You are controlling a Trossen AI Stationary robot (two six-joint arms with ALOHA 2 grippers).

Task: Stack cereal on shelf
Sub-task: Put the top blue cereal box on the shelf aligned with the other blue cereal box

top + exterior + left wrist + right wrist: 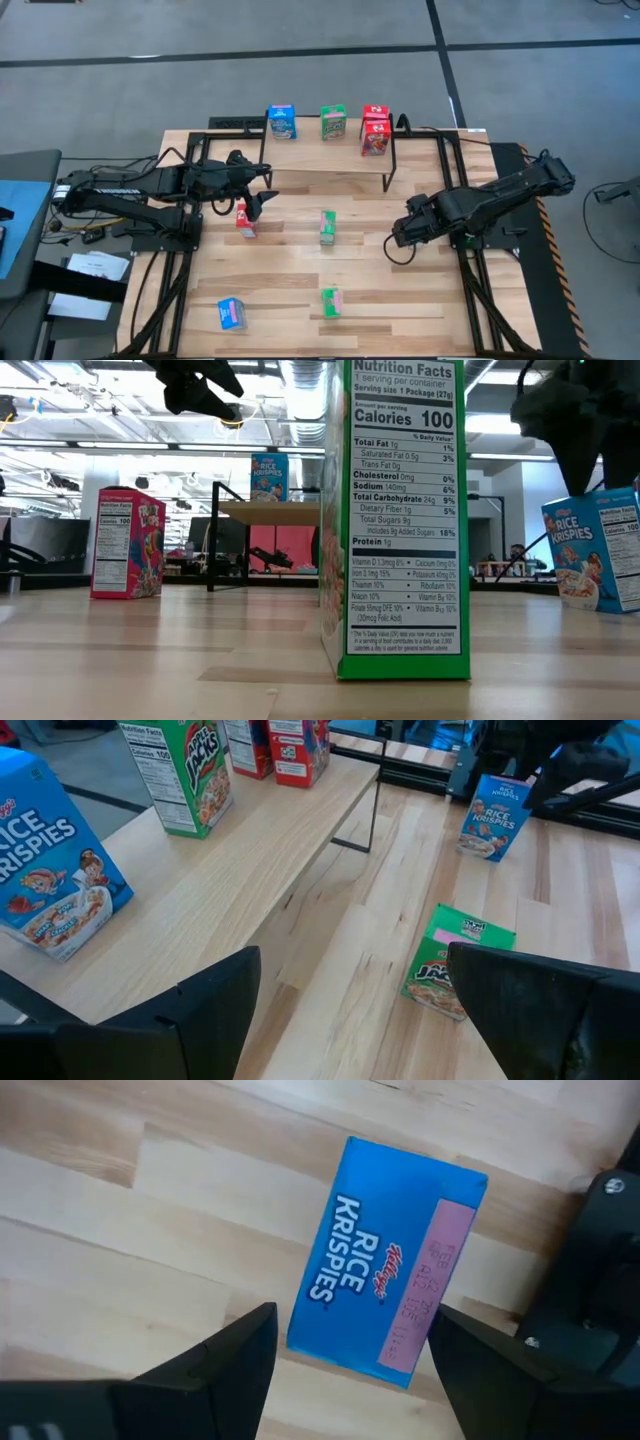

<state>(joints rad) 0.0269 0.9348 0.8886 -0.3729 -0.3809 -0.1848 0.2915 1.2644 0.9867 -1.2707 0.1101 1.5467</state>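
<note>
The shelf (pixel 330 152) stands at the table's far side and carries a blue cereal box (pixel 281 121), a green one (pixel 333 122) and two red ones (pixel 375 132), all upright on its plank. My right gripper (pixel 355 1330) points down, open, above an upright blue box (pixel 385 1300) that stands on the table at the right (pixel 600 550). My left gripper (pixel 355 970) hovers open near the shelf's left end (pixel 262 203), holding nothing. On the table are a red box (pixel 245 220), two green boxes (pixel 327 227) (pixel 331 301) and two blue boxes (pixel 231 314).
The black frames of the arm bases (pixel 170 235) (pixel 480 240) run along both sides of the table. The shelf's thin black legs (pixel 388 170) stand between the arms. Bare wood lies in the table's near right part (pixel 410 300).
</note>
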